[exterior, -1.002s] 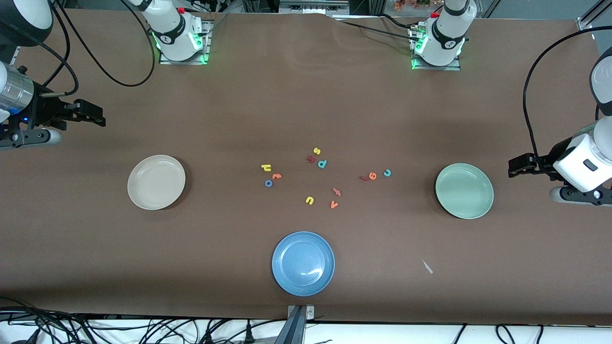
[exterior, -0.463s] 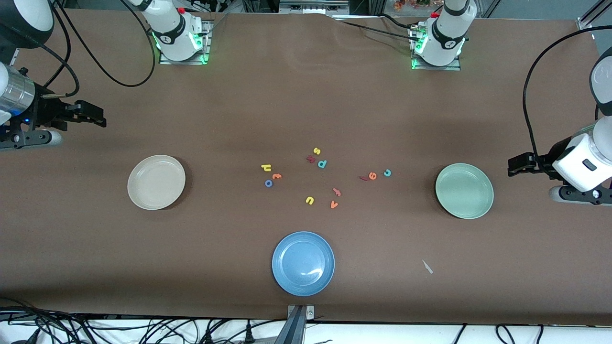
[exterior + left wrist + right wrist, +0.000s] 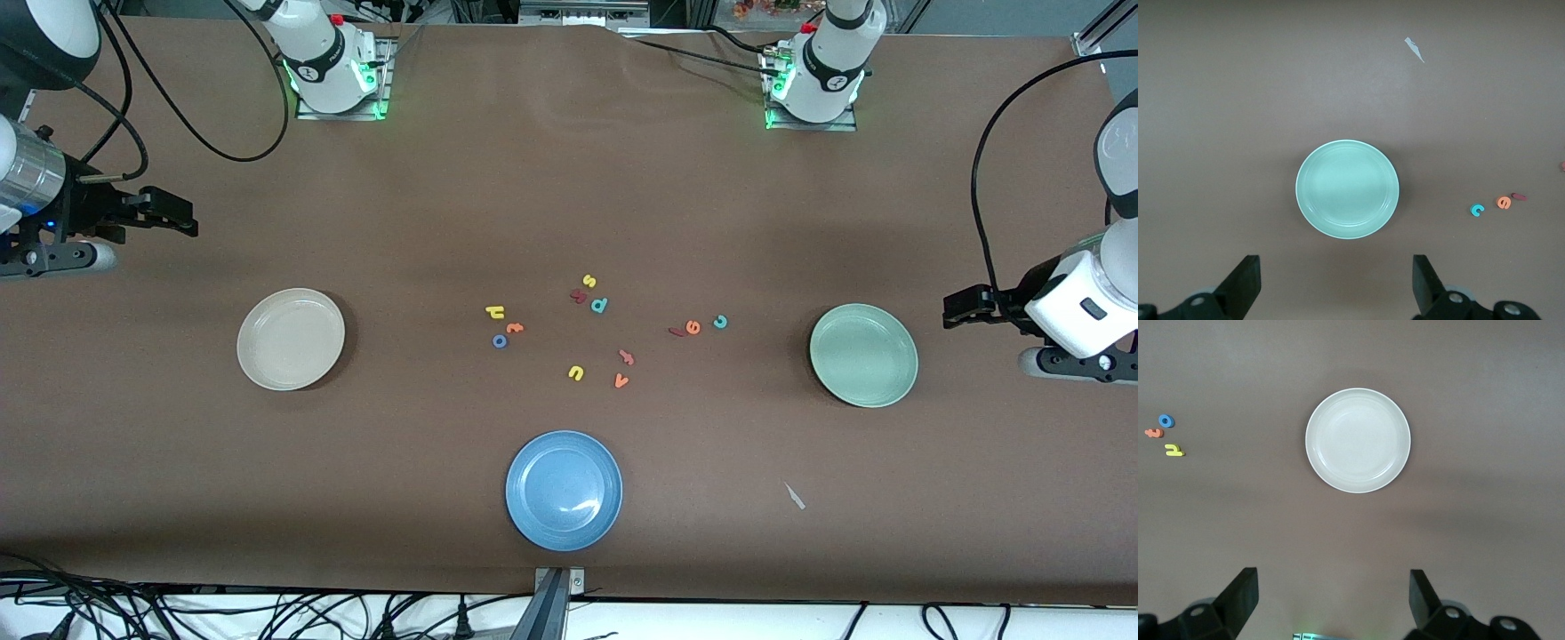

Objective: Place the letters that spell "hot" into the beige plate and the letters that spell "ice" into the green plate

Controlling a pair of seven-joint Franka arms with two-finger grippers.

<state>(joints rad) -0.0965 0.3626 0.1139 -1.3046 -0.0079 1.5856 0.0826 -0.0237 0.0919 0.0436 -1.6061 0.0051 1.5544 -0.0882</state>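
The beige plate point(image 3: 291, 339) point(image 3: 1357, 441) lies toward the right arm's end of the table, and the green plate point(image 3: 863, 355) point(image 3: 1347, 189) toward the left arm's end. Both hold nothing. Between them lie the yellow h point(image 3: 494, 311) point(image 3: 1175, 451), orange t point(image 3: 515, 328) point(image 3: 1154, 433) and blue o point(image 3: 500, 340) point(image 3: 1165, 421) in one cluster. Closer to the green plate sit the dark red i point(image 3: 677, 332) point(image 3: 1519, 197), orange e point(image 3: 693, 327) point(image 3: 1503, 202) and teal c point(image 3: 720, 322) point(image 3: 1477, 210). My left gripper point(image 3: 958, 308) point(image 3: 1336, 287) hangs open over bare table beside the green plate. My right gripper point(image 3: 178, 218) point(image 3: 1333, 600) hangs open beside the beige plate.
A blue plate point(image 3: 564, 490) sits near the front camera's edge. Other letters lie in the middle: yellow s point(image 3: 589, 281), a dark red letter point(image 3: 578, 296), teal d point(image 3: 599, 305), yellow u point(image 3: 575, 372), orange v point(image 3: 621, 381) and a salmon letter point(image 3: 626, 357). There is a paper scrap point(image 3: 794, 496).
Both grippers have stayed where they were. Plates and letters have not moved.
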